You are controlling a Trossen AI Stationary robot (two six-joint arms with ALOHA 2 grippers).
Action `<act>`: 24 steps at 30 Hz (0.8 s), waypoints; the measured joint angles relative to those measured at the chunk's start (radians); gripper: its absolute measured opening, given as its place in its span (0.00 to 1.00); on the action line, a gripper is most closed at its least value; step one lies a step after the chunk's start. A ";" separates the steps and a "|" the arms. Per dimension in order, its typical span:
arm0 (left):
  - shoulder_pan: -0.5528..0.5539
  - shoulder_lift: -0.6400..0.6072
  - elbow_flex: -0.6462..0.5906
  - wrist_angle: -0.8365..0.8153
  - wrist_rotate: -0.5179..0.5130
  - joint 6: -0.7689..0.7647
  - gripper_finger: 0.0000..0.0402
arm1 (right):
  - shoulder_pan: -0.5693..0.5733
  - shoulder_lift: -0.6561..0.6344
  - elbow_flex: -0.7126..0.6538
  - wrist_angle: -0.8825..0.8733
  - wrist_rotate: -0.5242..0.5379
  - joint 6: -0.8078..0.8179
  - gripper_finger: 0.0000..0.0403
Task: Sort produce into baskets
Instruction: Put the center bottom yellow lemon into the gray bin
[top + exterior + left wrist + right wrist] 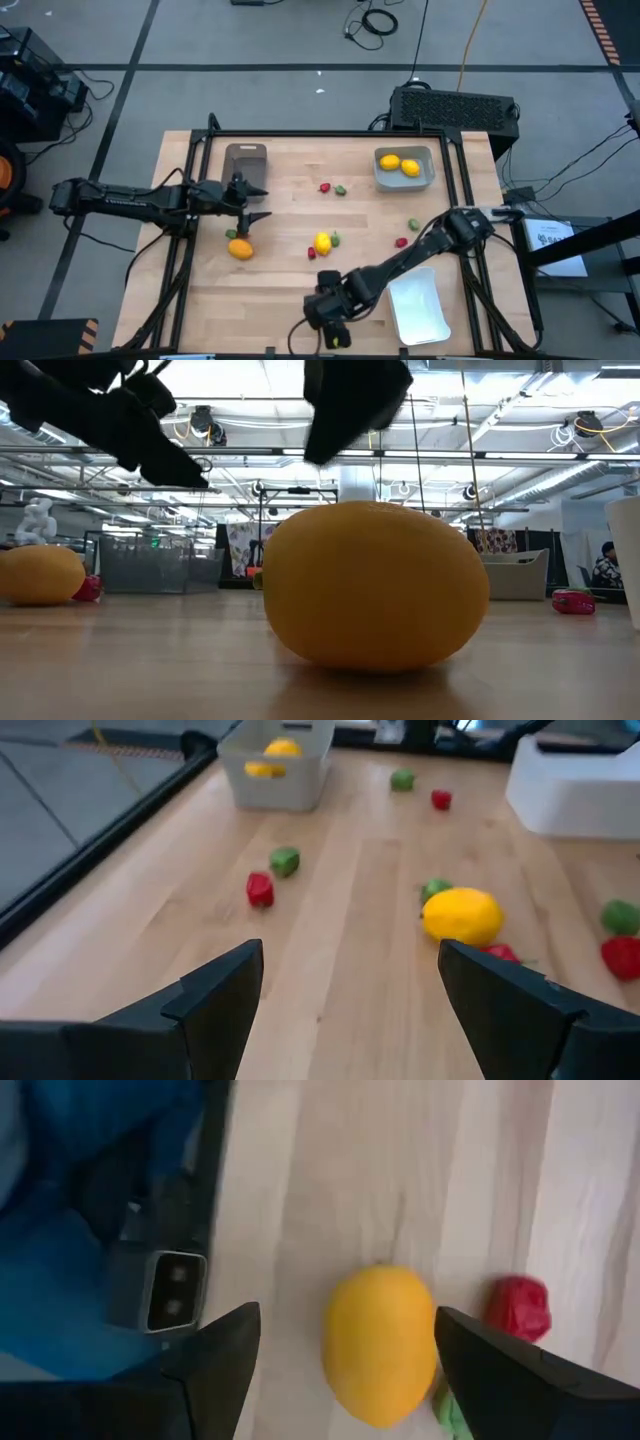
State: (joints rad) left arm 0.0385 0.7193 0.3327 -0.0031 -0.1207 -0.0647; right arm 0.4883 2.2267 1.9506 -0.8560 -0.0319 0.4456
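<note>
Table (290,270): pale wood planks, black frame. Floor (250,40) around table: grey, dark seams, loose cables (375,20). Behind table: black perforated box (455,105). Beyond table, low view: white ceiling (250,380), pipes, lamps; seated person (605,565) far off.

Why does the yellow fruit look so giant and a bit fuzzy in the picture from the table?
In the low view the lemon sits right by the camera, so it looks large and blurs; ceiling lights glare behind it. In the high view it looks small.
</note>
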 joint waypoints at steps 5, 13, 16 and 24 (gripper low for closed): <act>-0.016 0.000 0.000 0.027 -0.001 0.002 0.77 | -0.005 0.025 0.018 -0.026 0.005 0.072 0.72; -0.016 0.000 0.000 0.044 -0.001 0.018 0.77 | 0.010 0.025 0.018 -0.079 0.014 0.122 0.72; -0.016 0.000 0.000 0.048 0.000 0.018 0.77 | 0.019 0.025 0.018 -0.096 0.038 0.131 0.72; -0.016 0.000 0.000 0.048 0.000 0.019 0.77 | 0.041 0.034 0.009 -0.099 0.066 0.148 0.72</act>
State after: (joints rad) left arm 0.0227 0.7197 0.3328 0.0448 -0.1211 -0.0460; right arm 0.5289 2.2606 1.9595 -0.9546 0.0346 0.5937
